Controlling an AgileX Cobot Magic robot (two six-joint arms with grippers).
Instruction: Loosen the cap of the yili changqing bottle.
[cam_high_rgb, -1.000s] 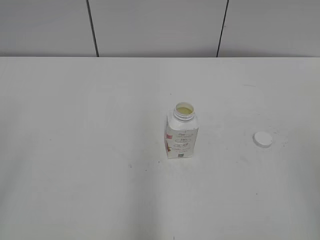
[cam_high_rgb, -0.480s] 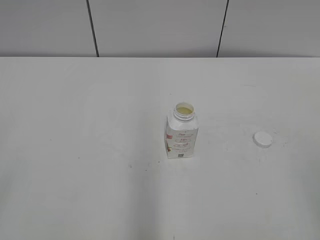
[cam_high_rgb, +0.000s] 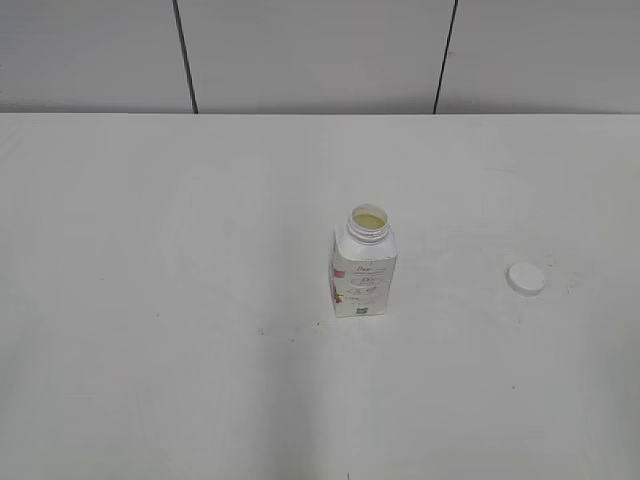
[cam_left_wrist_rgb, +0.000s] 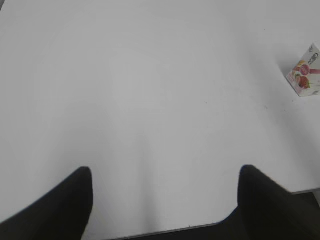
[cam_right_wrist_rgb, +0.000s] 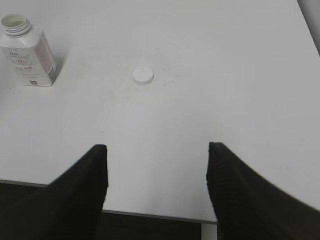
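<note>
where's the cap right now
The cap lies flat on the table, off the bottle and well to its right in the exterior view.

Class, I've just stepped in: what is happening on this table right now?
Nothing is being handled. The yili changqing bottle stands upright and open on the white table, with the cap lying apart to its right. The left gripper and right gripper are both open and empty near the table's front edge.

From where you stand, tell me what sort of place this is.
Probably a lab or test bench, not a home: a plain white table against a bare grey panelled wall, holding only an open yili changqing bottle and its cap, lying off to one side.
</note>
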